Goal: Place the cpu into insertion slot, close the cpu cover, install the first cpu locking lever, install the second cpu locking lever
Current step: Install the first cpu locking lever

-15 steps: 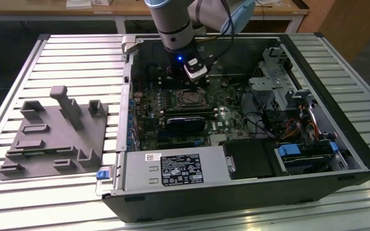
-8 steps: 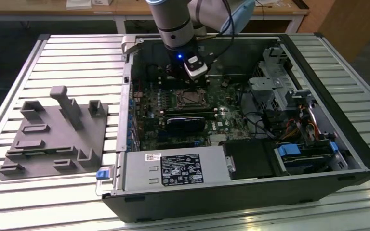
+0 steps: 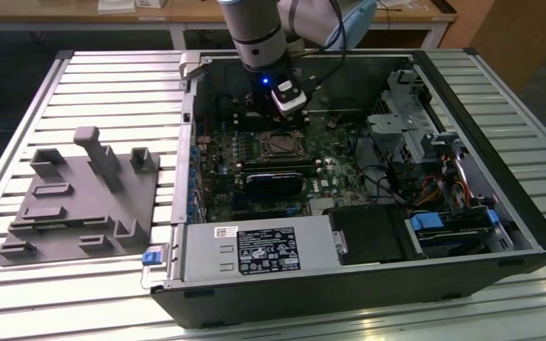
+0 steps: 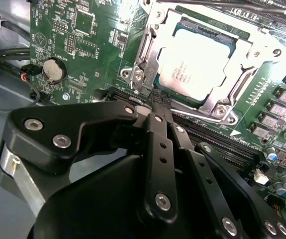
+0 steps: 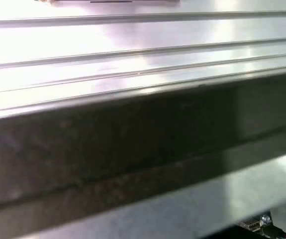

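The cpu point(image 4: 200, 62) lies flat in the insertion slot point(image 3: 278, 145), its pale metal face up. The silver cpu cover point(image 4: 165, 30) is down around it, framing the chip. A thin silver lever point(image 4: 207, 117) runs along the socket edge nearest my gripper. In the second wrist view my gripper point(image 4: 155, 99) has its black fingers brought together, tips at the socket's corner by a screw point(image 4: 138, 74), nothing seen between them. In the exterior view the gripper point(image 3: 287, 117) hangs inside the open computer case, just beyond the socket.
The case point(image 3: 500, 234) lies open on a slatted metal table point(image 3: 111, 78). A grey fixture plate point(image 3: 79, 206) sits at the exterior view's left. Power supply point(image 3: 254, 249), drive cage point(image 3: 415, 135) and cables crowd the case. Memory slots point(image 4: 217, 139) and a coin battery point(image 4: 53, 69) flank the socket.
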You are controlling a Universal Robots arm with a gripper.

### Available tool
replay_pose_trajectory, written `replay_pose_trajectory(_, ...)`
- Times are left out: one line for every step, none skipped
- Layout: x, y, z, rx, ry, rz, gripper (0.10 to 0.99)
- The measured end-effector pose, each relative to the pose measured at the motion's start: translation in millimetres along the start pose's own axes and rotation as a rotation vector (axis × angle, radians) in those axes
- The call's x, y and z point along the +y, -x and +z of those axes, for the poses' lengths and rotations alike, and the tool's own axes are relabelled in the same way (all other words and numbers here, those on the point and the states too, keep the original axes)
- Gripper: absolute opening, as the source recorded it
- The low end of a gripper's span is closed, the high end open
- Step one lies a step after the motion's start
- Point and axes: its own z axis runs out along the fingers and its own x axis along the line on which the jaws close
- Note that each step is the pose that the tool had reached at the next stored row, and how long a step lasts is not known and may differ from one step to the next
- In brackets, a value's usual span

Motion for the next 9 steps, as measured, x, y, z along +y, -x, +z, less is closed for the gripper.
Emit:
replay_pose_trajectory(0.2,0.4,-1.2,0.0001,0.001,0.000,0.106)
replay_pose_trajectory(0.3,0.6,-2.1,0.0001,0.001,0.000,0.106)
replay_pose_trajectory(0.3,0.6,-2.1,0.0000,0.001,0.000,0.106)
replay_pose_trajectory(0.2,0.3,-2.1,0.0000,0.001,0.000,0.106)
replay_pose_trajectory(0.0,-0.5,-2.4,0.0002,0.001,0.000,0.106)
replay_pose_trajectory(-0.1,-1.3,-2.8,0.0004,0.002,0.001,0.106)
replay_pose_trajectory(-0.3,-2.2,-3.0,0.0006,0.003,0.001,0.106)
replay_pose_trajectory(-0.5,-3.0,-3.2,0.0010,0.005,0.001,0.106)
replay_pose_trajectory(-0.7,-3.8,-3.4,0.0013,0.006,0.002,0.106)
